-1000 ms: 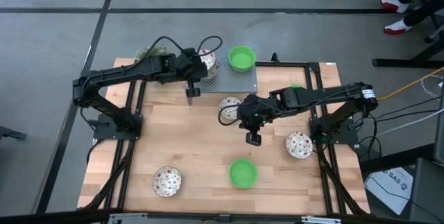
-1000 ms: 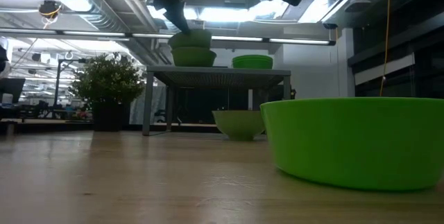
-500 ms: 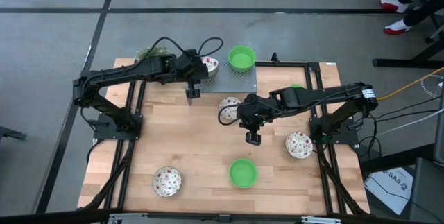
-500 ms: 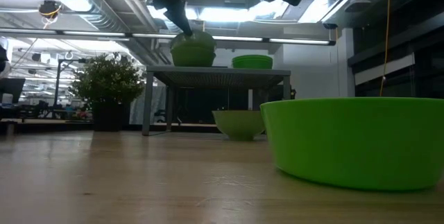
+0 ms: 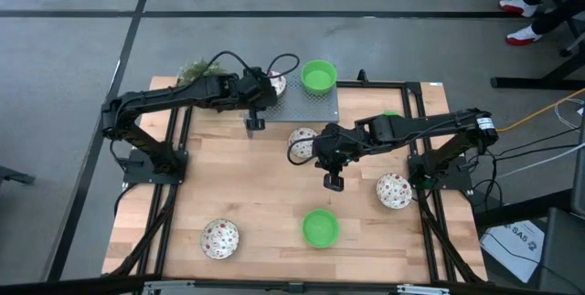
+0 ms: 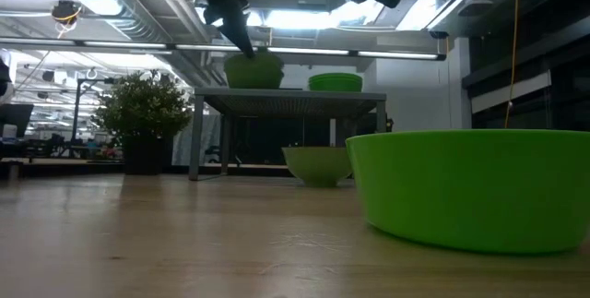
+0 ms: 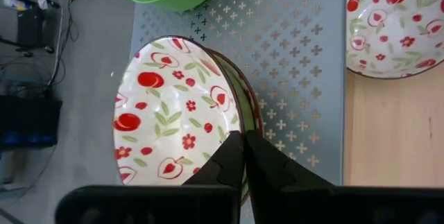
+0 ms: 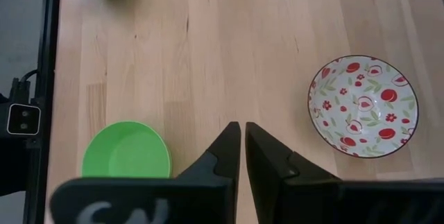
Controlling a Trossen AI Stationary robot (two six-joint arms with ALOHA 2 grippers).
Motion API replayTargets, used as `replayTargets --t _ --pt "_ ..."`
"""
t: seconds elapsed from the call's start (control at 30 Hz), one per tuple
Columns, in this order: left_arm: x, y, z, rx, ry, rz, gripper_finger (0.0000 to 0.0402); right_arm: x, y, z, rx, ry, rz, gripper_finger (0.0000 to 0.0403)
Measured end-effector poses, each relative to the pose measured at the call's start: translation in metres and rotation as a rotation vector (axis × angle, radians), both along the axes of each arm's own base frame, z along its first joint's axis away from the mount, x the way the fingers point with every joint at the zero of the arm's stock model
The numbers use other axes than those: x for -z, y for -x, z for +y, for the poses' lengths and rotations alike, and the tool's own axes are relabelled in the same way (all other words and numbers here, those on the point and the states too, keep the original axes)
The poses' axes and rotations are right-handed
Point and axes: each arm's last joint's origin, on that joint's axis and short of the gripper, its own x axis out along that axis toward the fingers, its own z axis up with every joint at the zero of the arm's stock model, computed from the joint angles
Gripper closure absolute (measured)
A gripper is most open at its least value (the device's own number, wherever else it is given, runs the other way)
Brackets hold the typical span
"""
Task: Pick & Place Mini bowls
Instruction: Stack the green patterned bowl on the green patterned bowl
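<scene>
The left gripper [image 7: 243, 156] hangs with fingers pressed together, empty, over the rim of a patterned bowl [image 7: 173, 113] stacked on the grey perforated stand [image 5: 306, 103]. A green bowl stack [image 5: 318, 76] sits on that stand too. Well away from the stand, the right gripper [image 8: 238, 156] hovers shut above bare table [image 5: 265, 194] between a green bowl [image 8: 126, 149] and a patterned one [image 8: 363, 106].

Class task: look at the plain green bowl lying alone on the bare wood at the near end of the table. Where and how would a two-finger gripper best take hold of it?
Probably by the rim. The green bowl sits upright, mouth open upward, with bare table all around it. Come straight down from above, one finger inside the wall and one outside. The right gripper is the closer one.
</scene>
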Motion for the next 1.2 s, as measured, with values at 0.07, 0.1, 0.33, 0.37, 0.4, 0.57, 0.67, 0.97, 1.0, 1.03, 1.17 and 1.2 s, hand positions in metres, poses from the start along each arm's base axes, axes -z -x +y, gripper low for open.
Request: replayTargets --t 0.07,0.1,0.33,0.37,0.4,0.57,0.67,0.97,1.0,1.03,1.17,1.2 --pt "0.002 -0.002 0.000 0.005 -0.006 0.012 0.0398 0.000 0.000 0.000 0.000 0.000 0.001 0.0377" --pt "0.002 -0.002 0.000 0.005 -0.008 0.013 0.0398 0.000 0.000 0.000 0.001 0.000 0.001 0.0377" --pt "0.001 -0.001 0.000 0.004 -0.011 0.009 0.0380 0.000 0.000 0.000 0.001 0.002 0.002 0.0377" --pt "0.000 -0.001 0.000 0.003 -0.015 0.004 0.0376 0.000 0.000 0.000 0.001 0.002 0.002 0.0377" --pt "0.000 -0.002 -0.001 0.002 -0.020 0.002 0.0371 0.000 0.000 0.000 0.001 0.002 0.002 0.0377" --pt "-0.006 0.002 -0.005 0.002 -0.040 -0.015 0.0346 0.000 0.000 0.000 0.001 0.002 0.003 0.0377" --pt "-0.014 0.007 -0.009 0.005 -0.044 -0.048 0.0327 0.000 0.000 0.000 0.001 0.002 0.003 0.0377" --pt "-0.044 0.026 -0.030 0.088 0.114 -0.287 0.0274 0.000 0.000 0.000 0.001 -0.001 0.004 0.0377" --pt "-0.047 0.028 -0.033 0.113 0.161 -0.320 0.0272 0.000 0.000 0.000 0.000 -0.001 0.003 0.0377" --pt "-0.050 0.031 -0.036 0.140 0.210 -0.348 0.0270 0.000 0.000 0.000 0.000 -0.001 0.003 0.0377" --pt "-0.058 0.039 -0.050 0.254 0.393 -0.410 0.0268 0.000 0.000 0.001 -0.023 -0.026 0.002 0.0377" --pt "-0.060 0.041 -0.053 0.278 0.431 -0.422 0.0268 0.000 0.000 0.001 -0.029 -0.032 0.003 0.0377"
